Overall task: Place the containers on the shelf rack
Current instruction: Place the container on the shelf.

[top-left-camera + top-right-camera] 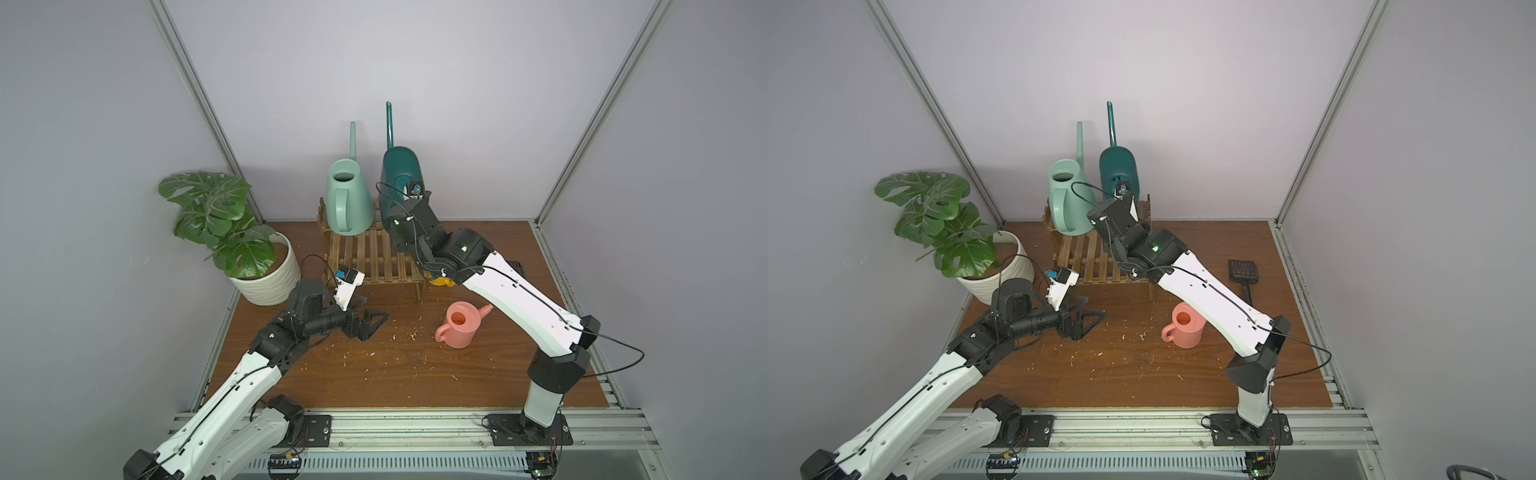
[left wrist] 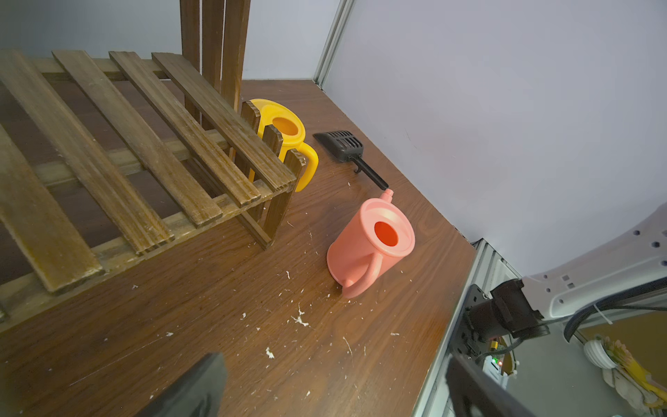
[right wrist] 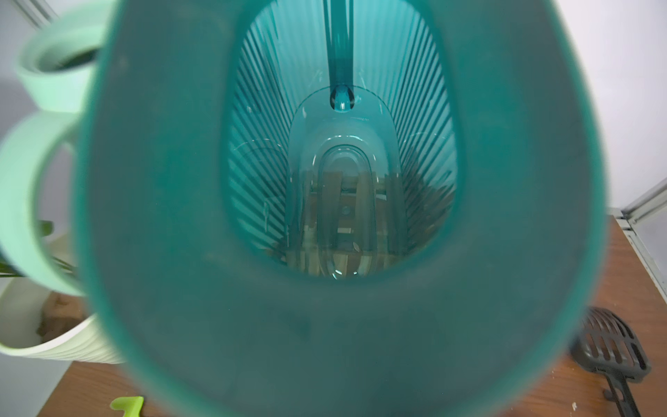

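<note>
On the upper tier of the shelf rack [image 1: 374, 253] [image 1: 1088, 257] [image 2: 144, 144] stands a mint-green can [image 1: 348, 195] [image 1: 1065, 195] [image 3: 47, 144]; to its right, I am still moving a dark-teal can [image 1: 401, 166] [image 1: 1119, 166] [image 3: 339, 180]. My right gripper [image 1: 409, 194] is at the teal can's handle and shut on it; its jaws are hidden behind the can's top. A pink can [image 1: 459, 320] [image 1: 1185, 326] [image 2: 371, 242] stands on the table. The yellow can [image 1: 440, 280] [image 2: 288, 133] sits beside the rack's right leg. My left gripper [image 1: 370, 318] [image 1: 1088, 318] [image 2: 335, 393] hovers open and empty left of the pink can.
A white ribbed pot with a leafy plant [image 1: 270, 274] [image 1: 992, 274] stands left of the rack. A black slotted scoop [image 1: 1244, 270] [image 2: 343, 144] [image 3: 610, 346] lies near the table's right edge. White crumbs litter the wooden tabletop [image 1: 374, 374]. Walls enclose the back and both sides.
</note>
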